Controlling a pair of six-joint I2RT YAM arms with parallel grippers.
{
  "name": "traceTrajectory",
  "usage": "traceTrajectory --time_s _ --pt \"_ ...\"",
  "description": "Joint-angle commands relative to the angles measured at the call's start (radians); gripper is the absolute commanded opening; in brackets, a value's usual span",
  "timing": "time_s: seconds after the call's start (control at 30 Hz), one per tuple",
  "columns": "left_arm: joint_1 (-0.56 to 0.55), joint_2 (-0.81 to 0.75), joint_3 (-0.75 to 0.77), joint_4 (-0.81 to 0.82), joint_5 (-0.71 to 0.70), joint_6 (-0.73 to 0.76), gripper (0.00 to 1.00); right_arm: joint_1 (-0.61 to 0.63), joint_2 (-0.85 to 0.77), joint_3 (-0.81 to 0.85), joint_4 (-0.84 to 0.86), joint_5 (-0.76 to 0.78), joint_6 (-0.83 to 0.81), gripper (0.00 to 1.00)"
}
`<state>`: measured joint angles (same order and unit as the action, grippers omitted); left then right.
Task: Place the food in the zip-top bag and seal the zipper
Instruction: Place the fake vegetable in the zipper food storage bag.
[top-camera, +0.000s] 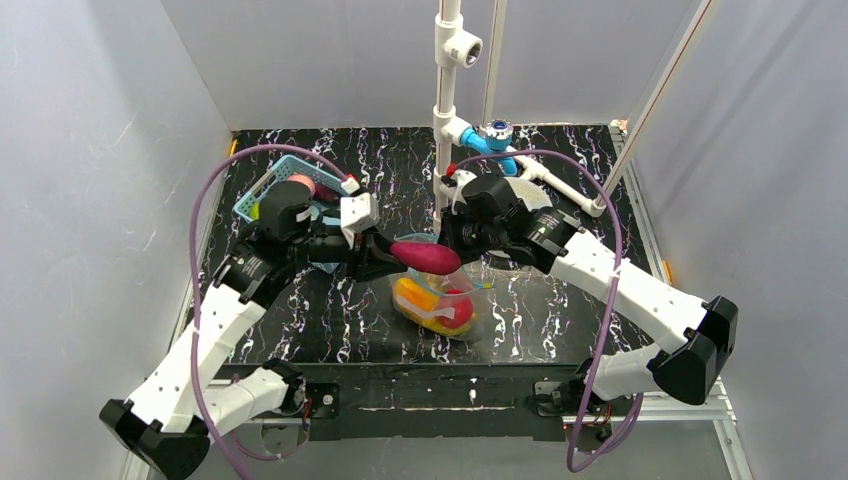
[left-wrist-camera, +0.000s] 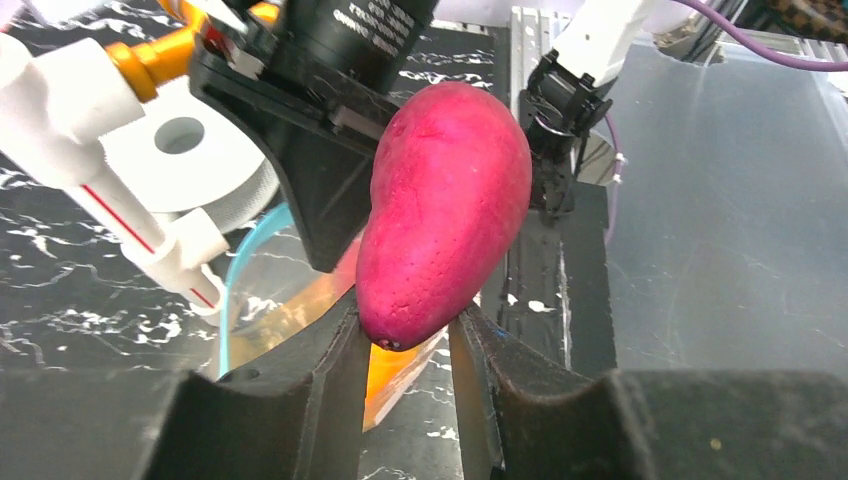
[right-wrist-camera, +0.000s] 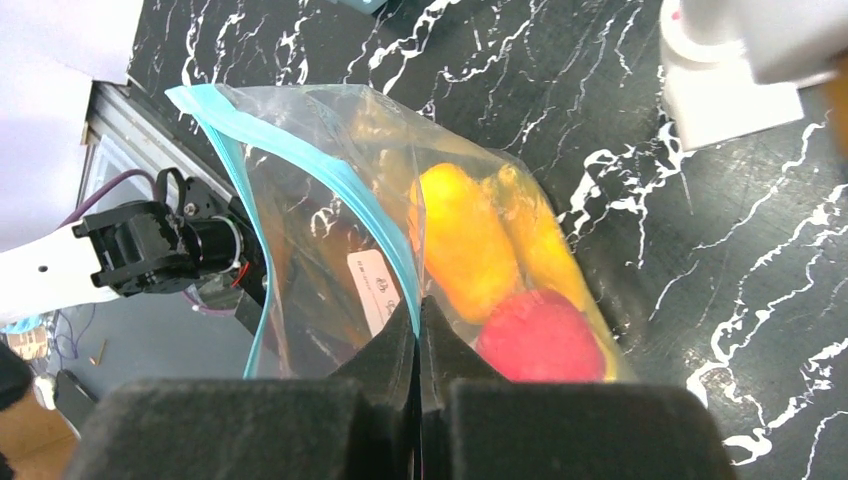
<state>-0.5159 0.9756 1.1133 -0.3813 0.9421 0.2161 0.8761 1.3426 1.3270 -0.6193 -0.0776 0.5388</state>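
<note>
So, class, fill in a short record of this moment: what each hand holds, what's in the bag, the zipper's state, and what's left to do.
left hand: shut on the magenta sweet potato, held over the bag's mouth
right hand: shut on the zip-top bag at its edge
zipper: unsealed, mouth open
bag contents: yellow pieces, red round piece
blue basket: behind the left arm
remaining: sweet potato not yet in, zipper not yet sealed

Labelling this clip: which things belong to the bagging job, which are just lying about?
Job: zip-top bag, its zipper, magenta food in the left hand, yellow food and red food already bagged, right hand pinching the bag's edge.
Lying about: blue basket, white pipe frame.
</note>
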Motion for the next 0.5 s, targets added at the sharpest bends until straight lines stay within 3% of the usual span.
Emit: traceTrajectory --time_s 0.0,0.27,0.47 --pt "0.008 -0.058 0.014 0.032 -0.056 0.008 0.00 0.027 -0.019 0.034 0.030 -0.003 0.011 0.01" --pt "0.008 -0.113 0.040 -0.023 -0.044 0.028 0.00 0.034 0.000 0.059 0.019 0.019 0.014 0.01" --pt "0.008 -0.204 0.052 -0.147 -0.158 0.112 0.00 0.032 0.003 0.057 0.017 0.022 0.010 0.01"
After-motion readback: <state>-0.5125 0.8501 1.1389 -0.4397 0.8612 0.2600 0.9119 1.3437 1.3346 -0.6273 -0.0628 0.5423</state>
